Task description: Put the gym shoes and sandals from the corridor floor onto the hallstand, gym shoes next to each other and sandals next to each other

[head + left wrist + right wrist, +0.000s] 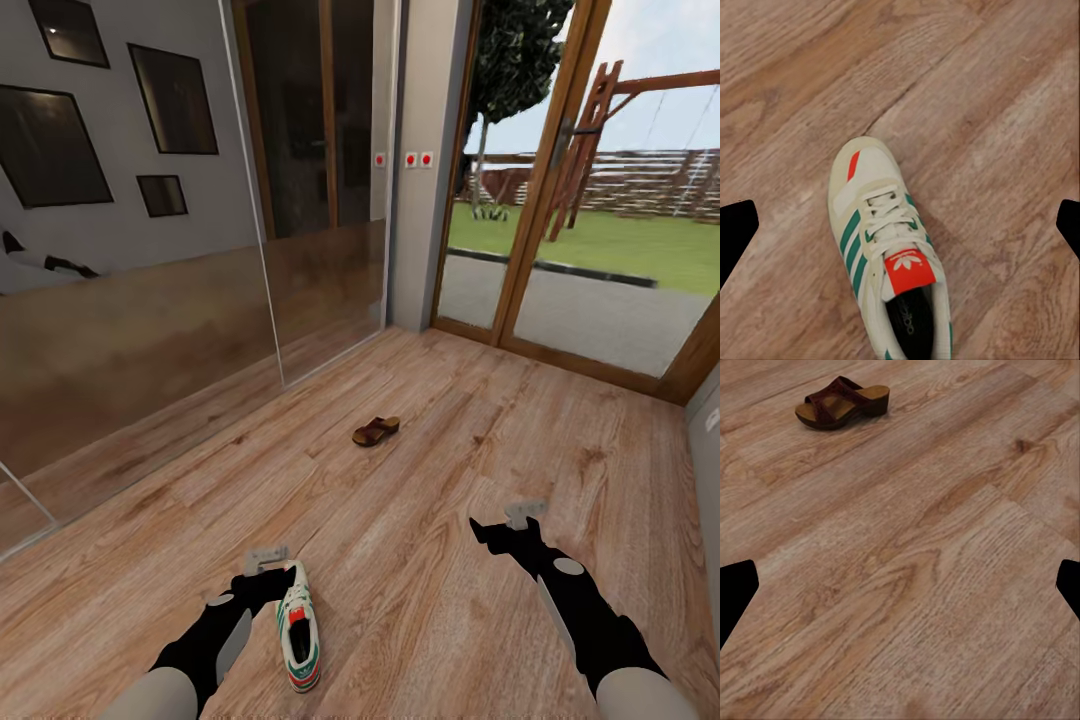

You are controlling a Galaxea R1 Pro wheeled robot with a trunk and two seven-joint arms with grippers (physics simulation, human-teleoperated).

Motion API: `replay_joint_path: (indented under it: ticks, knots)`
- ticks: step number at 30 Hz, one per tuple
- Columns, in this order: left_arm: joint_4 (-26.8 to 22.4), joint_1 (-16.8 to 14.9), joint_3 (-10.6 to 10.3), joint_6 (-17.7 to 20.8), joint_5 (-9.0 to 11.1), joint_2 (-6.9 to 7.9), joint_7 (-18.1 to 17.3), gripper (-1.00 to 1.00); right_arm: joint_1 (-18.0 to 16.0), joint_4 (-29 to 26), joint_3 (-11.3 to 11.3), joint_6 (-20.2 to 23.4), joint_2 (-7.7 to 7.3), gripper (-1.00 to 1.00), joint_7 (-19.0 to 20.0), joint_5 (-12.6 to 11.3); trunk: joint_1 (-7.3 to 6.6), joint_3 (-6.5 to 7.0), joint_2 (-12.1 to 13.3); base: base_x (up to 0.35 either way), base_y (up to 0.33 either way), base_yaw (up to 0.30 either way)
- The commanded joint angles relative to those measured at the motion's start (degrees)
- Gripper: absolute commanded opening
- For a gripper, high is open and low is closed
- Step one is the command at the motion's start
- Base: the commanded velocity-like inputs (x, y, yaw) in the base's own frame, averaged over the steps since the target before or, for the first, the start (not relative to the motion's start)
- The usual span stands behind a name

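One gym shoe (299,632) lies on the corridor floor (420,480) near the bottom of the head view, white with green stripes and a red-orange tongue. My left gripper (267,557) hangs just above its toe end, open, and the left wrist view looks down on the shoe (886,247) between the spread fingertips (735,229). One dark brown sandal (376,431) rests farther ahead on the planks, also in the right wrist view as the sandal (844,401). My right gripper (525,514) hovers open over bare floor at the right, empty. The hallstand is out of view.
A mirrored glass wall (150,300) runs along the left. Ahead stands a grey pillar (425,170), and to its right a wood-framed glass door (560,200) onto a garden. A grey wall edge (705,420) shows at the far right.
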Motion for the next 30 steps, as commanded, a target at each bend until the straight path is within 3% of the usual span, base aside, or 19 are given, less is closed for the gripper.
replay_joint_path:
  ticks: [1, 23, 30]
  knots:
    - [-0.12, -0.01, 0.34, 0.38, 0.18, -0.1, -0.19, 1.0, -0.02, -0.11, -0.24, 0.25, 0.03, 1.0, 0.44, 0.59, 0.21, -0.33, -0.44, 0.0, 0.0, 0.0]
    - [-0.17, -0.03, 0.34, 0.38, 0.18, -0.51, -0.18, 1.0, -0.02, -0.12, -0.19, 0.17, 0.02, 1.0, 0.44, 0.58, 5.04, -6.27, -9.26, 0.0, 0.0, 0.0]
    - [-0.17, -0.03, 0.34, 0.38, 0.18, -0.6, -0.18, 1.0, -0.02, -0.12, -0.17, 0.16, 0.05, 1.0, 0.44, 0.58, 5.24, -8.45, -9.38, 0.0, 0.0, 0.0]
